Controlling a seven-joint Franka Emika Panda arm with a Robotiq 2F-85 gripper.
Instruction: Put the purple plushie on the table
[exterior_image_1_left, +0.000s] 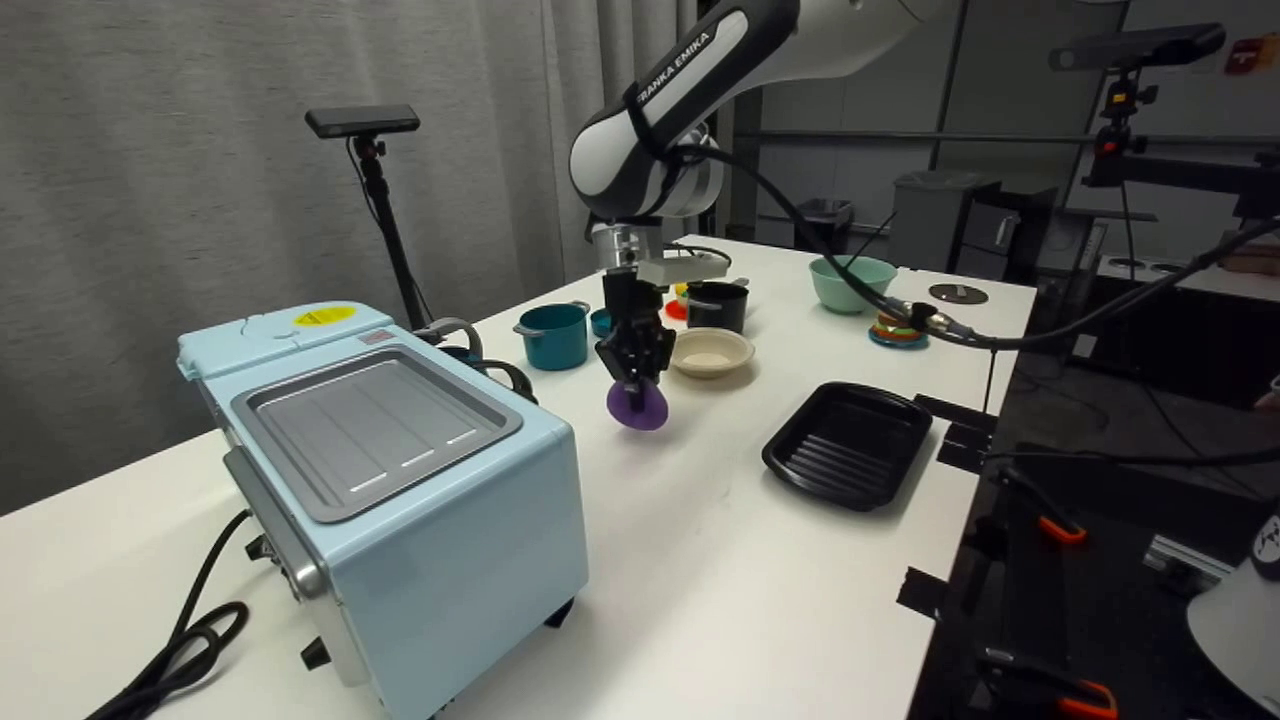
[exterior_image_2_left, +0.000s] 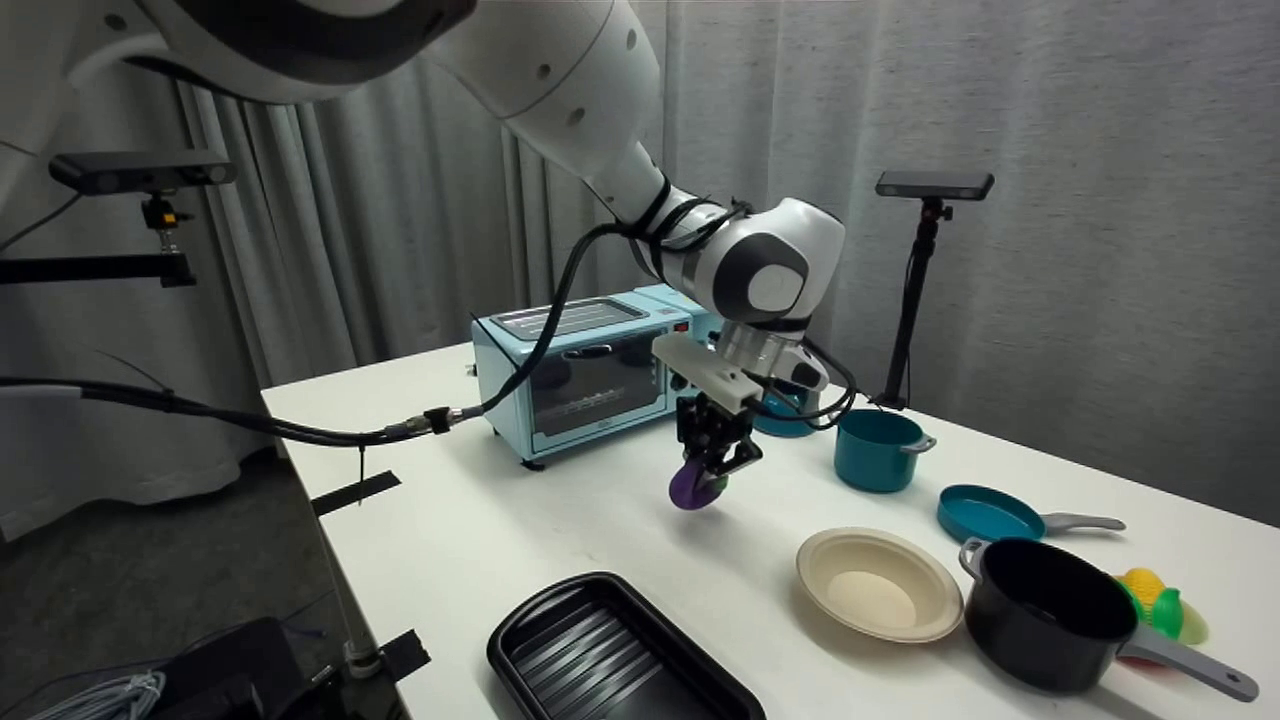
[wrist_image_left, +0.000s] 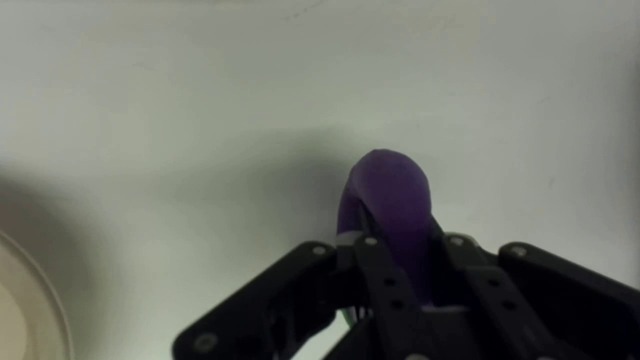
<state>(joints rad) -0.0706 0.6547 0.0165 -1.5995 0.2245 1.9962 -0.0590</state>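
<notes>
Fingers (wrist_image_left: 382, 265) squeeze the purple plushie (wrist_image_left: 392, 190), a bowl (exterior_image_2_left: 875, 592) at its 4 o'clock in an exterior view. Grabbing looks done; letting go on the table (exterior_image_2_left: 480, 525) isn't.

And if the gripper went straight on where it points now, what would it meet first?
Probably the table below: the gripper points downward, and the purple plushie it holds would touch first. Its height is hard to judge.

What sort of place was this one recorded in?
Likely a robotics lab with a mock kitchen, not a home: a stand-mounted camera, grey curtains behind the white table, and a light-blue toaster oven on it.
</notes>
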